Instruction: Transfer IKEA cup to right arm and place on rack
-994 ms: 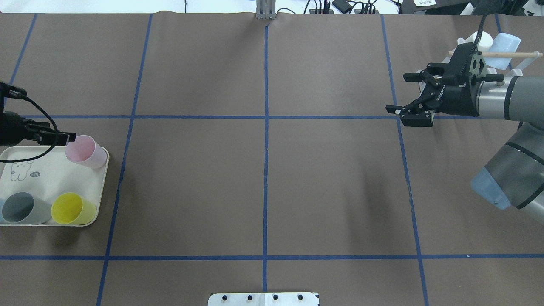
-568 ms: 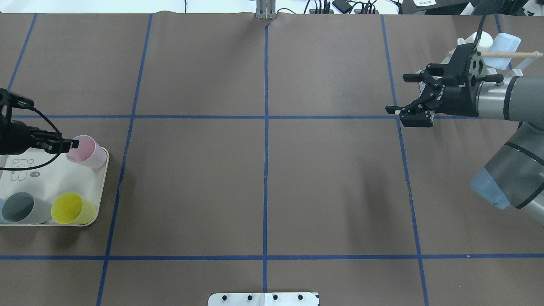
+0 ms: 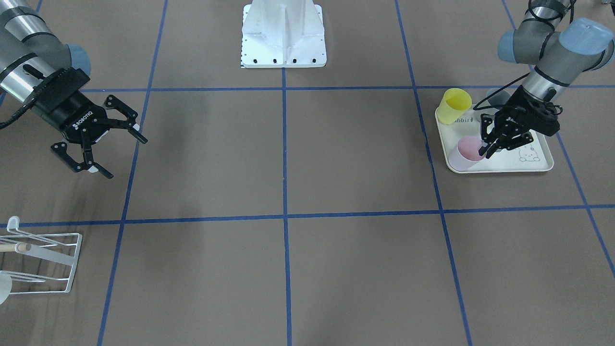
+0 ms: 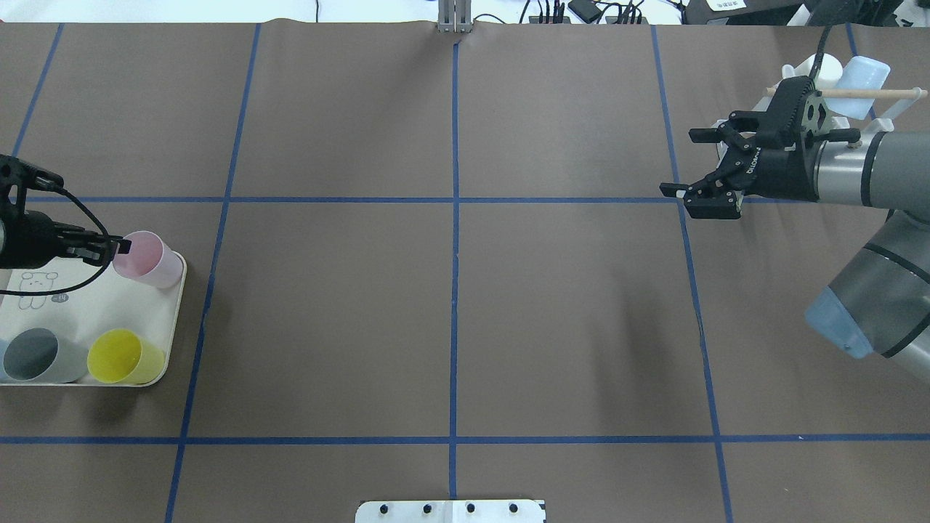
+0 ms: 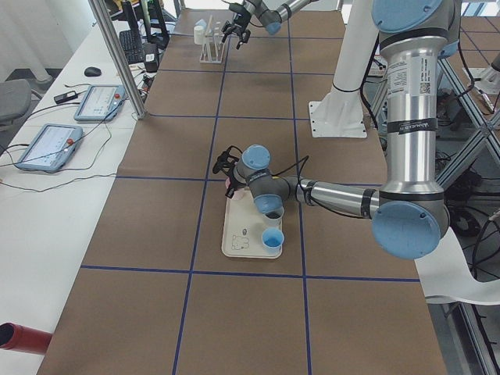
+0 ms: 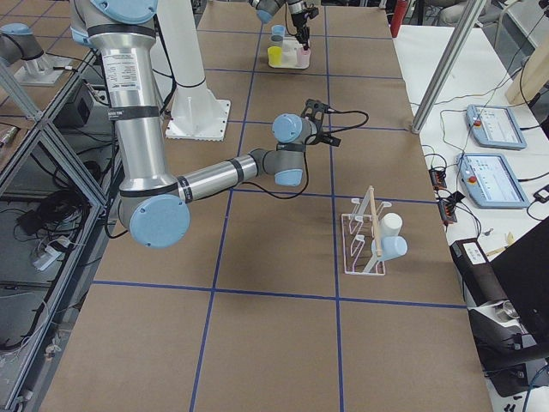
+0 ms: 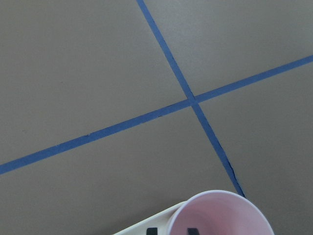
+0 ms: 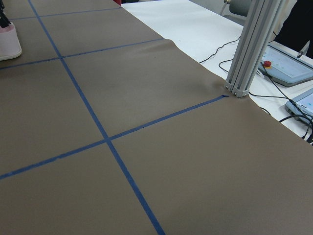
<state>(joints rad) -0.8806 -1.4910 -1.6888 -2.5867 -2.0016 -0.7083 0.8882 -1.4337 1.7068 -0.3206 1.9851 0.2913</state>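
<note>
Two fingers of left end effector (image 3: pixel 485 148) straddle pink cup (image 3: pixel 462 156) rim, unclosed (wrist view only); right end effector (image 3: pixel 127 158) wide.

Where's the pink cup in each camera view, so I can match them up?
Front-facing: pink cup right, tray's near-left corner, left claw at its rim.
Overhead: cup far left, tray's top-right corner.
Exterior left: cup centre, a sliver at tray's far end.
Exterior right: cup top centre, right of the yellow cup.
Left wrist: cup at bottom edge, mouth up.
Right wrist: cup in top-left corner.
Shared landmark: the tray, in most views.
</note>
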